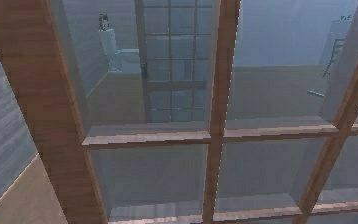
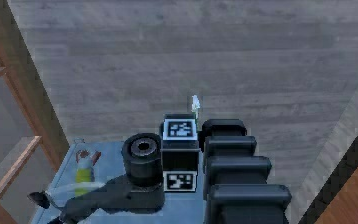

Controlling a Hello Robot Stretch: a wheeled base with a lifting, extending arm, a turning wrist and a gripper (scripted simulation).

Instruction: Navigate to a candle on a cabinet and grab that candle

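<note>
White-tipped candle (image 2: pixel 84 176) on the cabinet (image 2: pixel 109 150) looks light, waxy, brittle: grip mid-shaft. Whether the gripper (image 2: pixel 75 205) holds anything, I cannot tell.

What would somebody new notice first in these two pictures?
In the forward view, a wooden-framed glass partition spans the picture, with a white fixture seen through it at upper left. In the arm side view, the dark arm with its white marker squares rises from the bottom. The gripper is left of them, near a small yellow-green thing on a grey surface.
</note>
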